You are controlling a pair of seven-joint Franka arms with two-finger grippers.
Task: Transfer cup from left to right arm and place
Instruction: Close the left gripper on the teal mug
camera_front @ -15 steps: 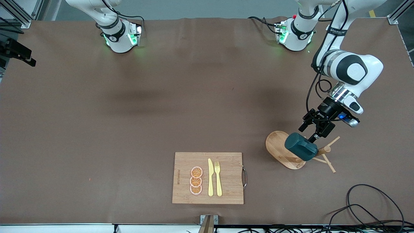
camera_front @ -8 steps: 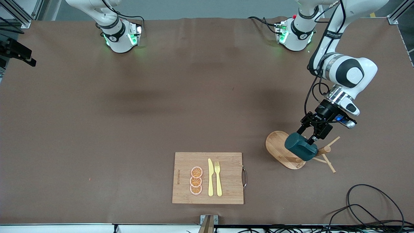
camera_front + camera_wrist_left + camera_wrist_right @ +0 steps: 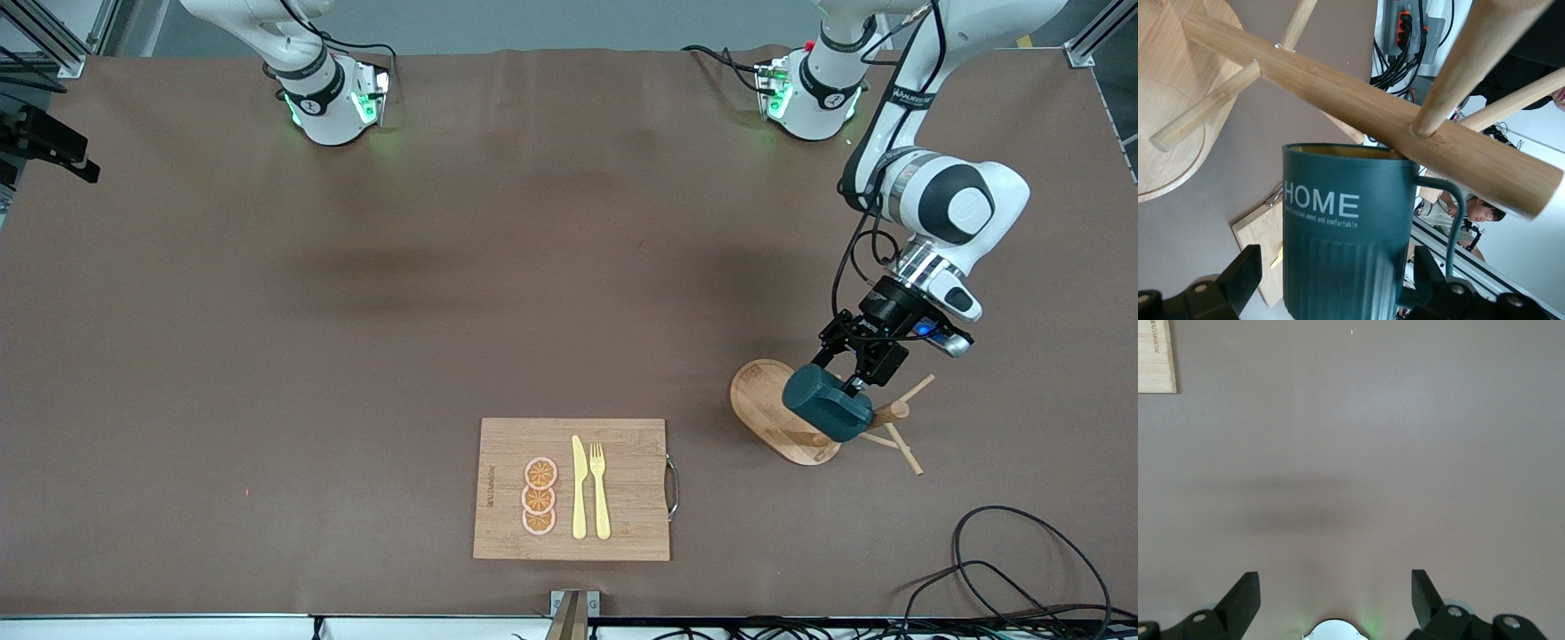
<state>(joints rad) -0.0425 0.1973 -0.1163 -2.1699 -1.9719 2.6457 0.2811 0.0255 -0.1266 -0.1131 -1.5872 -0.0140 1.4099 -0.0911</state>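
The dark teal cup (image 3: 827, 404) hangs tilted on a peg of the wooden peg rack (image 3: 765, 400), toward the left arm's end of the table. My left gripper (image 3: 840, 373) is open with one finger on each side of the cup. In the left wrist view the cup (image 3: 1345, 247) reads "HOME", shows a yellow inside at its rim and fills the space between my fingers (image 3: 1238, 280), with a gap on one side. The rack's pole (image 3: 1371, 110) crosses above it. My right gripper (image 3: 1335, 590) is open and empty over bare table by its base; that arm waits.
A wooden cutting board (image 3: 622, 489) with a yellow knife (image 3: 579, 487), a yellow fork (image 3: 600, 489) and three orange slices (image 3: 540, 496) lies near the front camera's edge. Black cables (image 3: 1005, 569) lie at the near corner at the left arm's end.
My left gripper has moved in closer to the cup, so its open fingers now stand on either side of it. The cup and rack have not moved. The right arm has not moved.
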